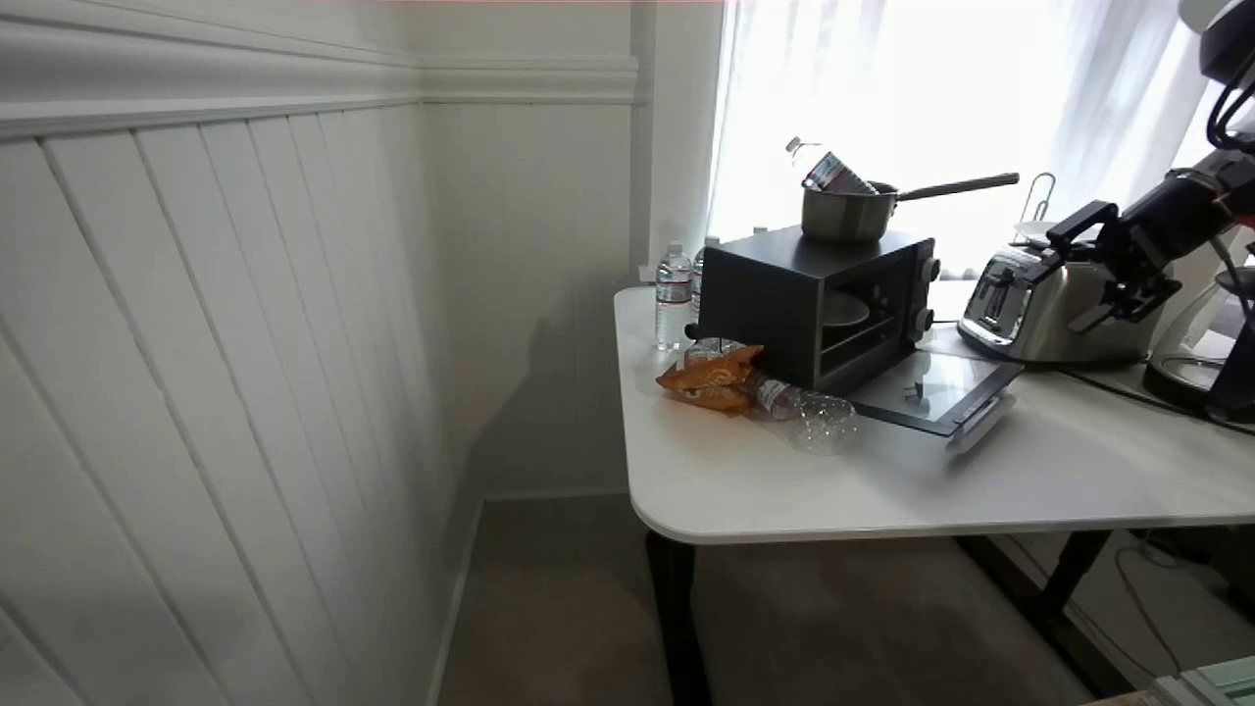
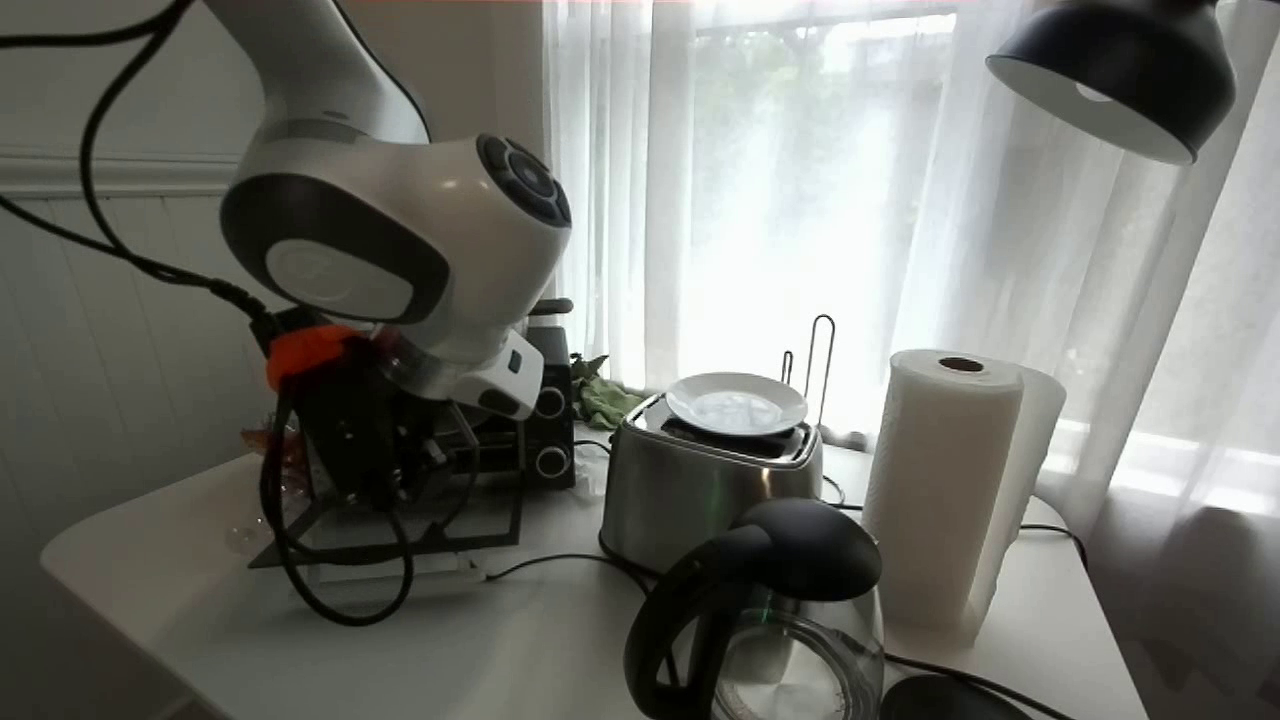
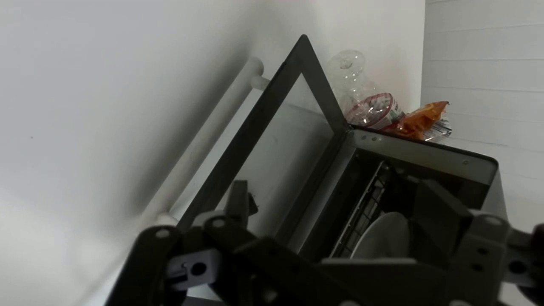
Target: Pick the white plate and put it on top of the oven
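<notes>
"What's leftmost?"

"At least two water bottles (image 1: 674, 296): one upright in full view, one mostly hidden behind the toaster oven (image 1: 765, 314). Near them lie one orange snack bag (image 1: 711, 380) and crumpled clear bottles (image 1: 778, 399) I can't count."

"And the oven?"

"Its glass door (image 1: 927, 392) is folded down; inside sits a white plate (image 1: 845, 310), partly covered by the gripper (image 3: 338, 203) in the wrist view. On top stands one saucepan (image 1: 845, 218), a single bottle (image 1: 833, 175) leaning in it."

"The jaws?"

"Spread wide, the door and oven opening showing between them."

"Further right?"

"A silver toaster (image 2: 690, 500) bearing another white plate (image 2: 735, 402), so two plates altogether. Then a glass kettle (image 2: 780, 630), cut off at the edge in both exterior views, and a paper towel roll (image 2: 945, 490); whether it's one roll or two, I can't tell."
</notes>
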You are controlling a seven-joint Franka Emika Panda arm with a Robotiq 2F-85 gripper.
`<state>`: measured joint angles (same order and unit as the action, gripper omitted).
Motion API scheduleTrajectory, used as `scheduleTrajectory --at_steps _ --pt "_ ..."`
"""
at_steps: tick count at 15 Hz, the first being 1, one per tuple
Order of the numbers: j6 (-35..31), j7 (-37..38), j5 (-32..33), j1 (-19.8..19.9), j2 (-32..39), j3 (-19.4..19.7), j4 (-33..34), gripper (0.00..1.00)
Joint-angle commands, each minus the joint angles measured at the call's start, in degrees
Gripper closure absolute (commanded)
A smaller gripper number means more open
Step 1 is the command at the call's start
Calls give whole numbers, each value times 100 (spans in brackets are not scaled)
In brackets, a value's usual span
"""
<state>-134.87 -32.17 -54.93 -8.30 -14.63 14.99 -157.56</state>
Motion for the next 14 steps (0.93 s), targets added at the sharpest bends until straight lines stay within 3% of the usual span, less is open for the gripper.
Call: scheduleTrajectory --at_steps 1,2,3,10,14 --pt "23 -912 -1078 165 773 -331 465 0" --pt "140 -1141 -1242 232 903 -412 598 0" --pt "68 -733 -848 423 516 -551 274 0" --pt "84 -970 -1039 472 901 -660 577 0" --pt "89 -1244 -2033 497 1658 -945 979 0"
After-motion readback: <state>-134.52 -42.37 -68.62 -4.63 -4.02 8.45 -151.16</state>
